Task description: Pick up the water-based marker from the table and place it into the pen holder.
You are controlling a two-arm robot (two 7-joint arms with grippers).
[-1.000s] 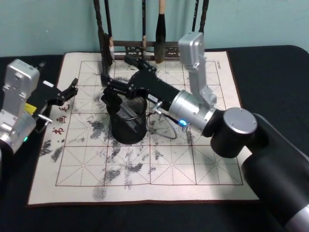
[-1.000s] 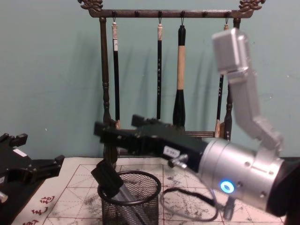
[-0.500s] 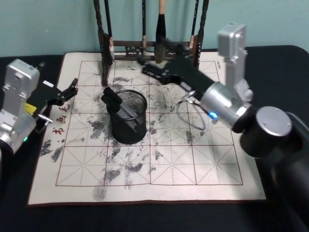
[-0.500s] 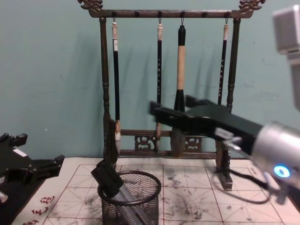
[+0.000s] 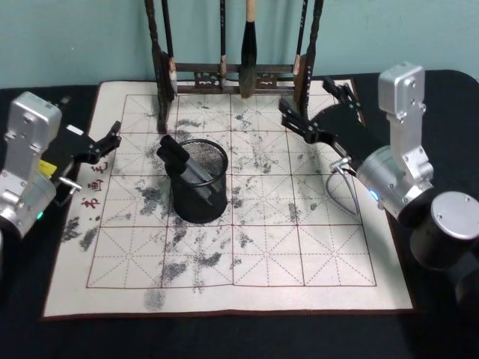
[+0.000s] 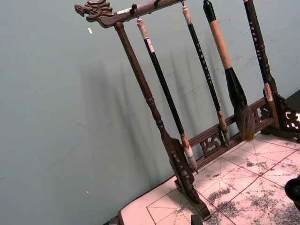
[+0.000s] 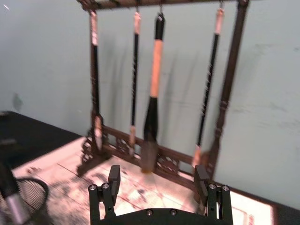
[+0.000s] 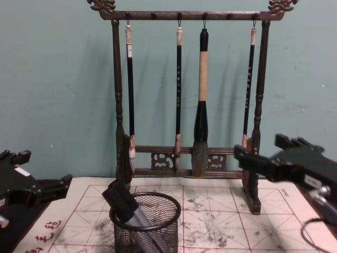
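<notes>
Black wire mesh forms the pen holder (image 5: 199, 182), which stands upright on the white calligraphy mat (image 5: 299, 254) covering the dark desk (image 5: 419, 97), left of the mat's centre in the head view. You can see the water-based marker (image 5: 184, 164) resting inside it, tilted, its black cap end leaning over the rim toward the robot's left and its grey barrel running down into the cup; the chest view shows the same lean (image 8: 129, 211). Your right end effector (image 5: 318, 112) hangs above the mat's far right corner, well apart from the holder, with its two fingers spread wide and nothing between them; the right wrist view confirms the wide, empty gap (image 7: 159, 180). Your left end effector (image 5: 105, 142) sits at the mat's left edge, near the red characters, fingers parted and empty. Behind the holder, the wooden brush rack (image 8: 181, 89) stands at the mat's far edge with four brushes hanging from its top bar; grey ink stains mark the red-gridded mat around the holder.
</notes>
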